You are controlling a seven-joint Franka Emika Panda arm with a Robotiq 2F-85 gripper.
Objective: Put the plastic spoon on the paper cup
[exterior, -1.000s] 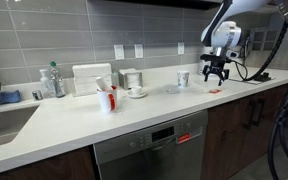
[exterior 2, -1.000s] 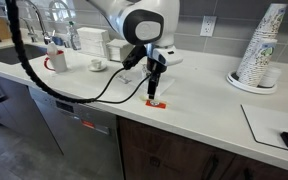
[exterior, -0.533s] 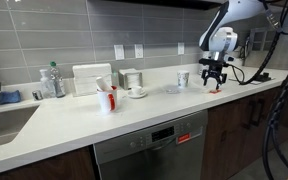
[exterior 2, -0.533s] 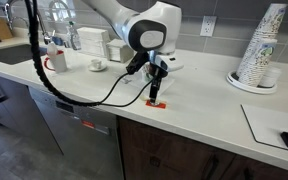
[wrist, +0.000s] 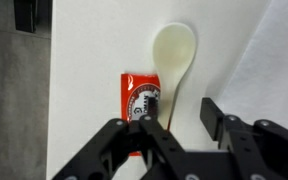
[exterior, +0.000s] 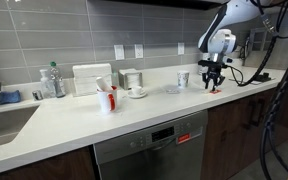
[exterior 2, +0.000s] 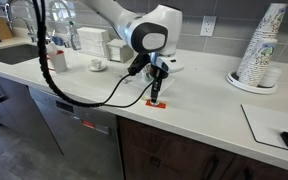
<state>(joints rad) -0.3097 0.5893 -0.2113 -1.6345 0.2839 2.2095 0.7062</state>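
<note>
White plastic spoon lies on the counter over a red packet, bowl pointing up-frame, handle end hidden behind my pincer, jaws about half open and closing, gripping nothing.

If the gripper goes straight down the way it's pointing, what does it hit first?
Most likely the plastic spoon, its handle overlapping the red packet on the counter, just below the gripper with its jaws open; exact depth is unclear.
</note>
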